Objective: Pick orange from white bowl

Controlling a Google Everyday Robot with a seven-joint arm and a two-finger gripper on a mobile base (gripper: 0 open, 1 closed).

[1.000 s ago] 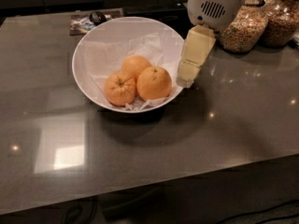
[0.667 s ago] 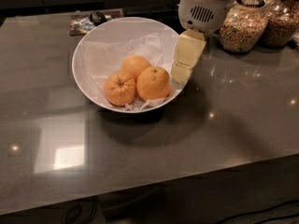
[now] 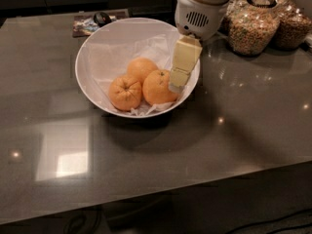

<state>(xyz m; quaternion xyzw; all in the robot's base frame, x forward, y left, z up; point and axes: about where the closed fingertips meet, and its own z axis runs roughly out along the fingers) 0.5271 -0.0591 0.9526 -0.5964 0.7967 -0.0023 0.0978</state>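
The white bowl (image 3: 92,57) stands on the grey table at the back middle, lined with crumpled white paper. Three oranges lie in it. The orange (image 3: 157,87), largest and smooth with a tiny dark stem dot, is at the right. A smaller creased orange (image 3: 125,93) lies to its left and a plain one (image 3: 141,68) behind. My gripper (image 3: 177,83), cream-coloured under a white wrist, hangs inside the bowl's right rim, its tip right beside the orange's right side.
Two glass jars of grains (image 3: 251,30) (image 3: 292,26) stand at the back right, close behind the arm. A small flat packet with a dark object (image 3: 92,23) lies behind the bowl at the left. The table's front edge (image 3: 161,196) runs across the bottom.
My gripper has moved left from outside the bowl's right rim to over the rim, ending close beside the largest orange. The oranges and bowl have not moved.
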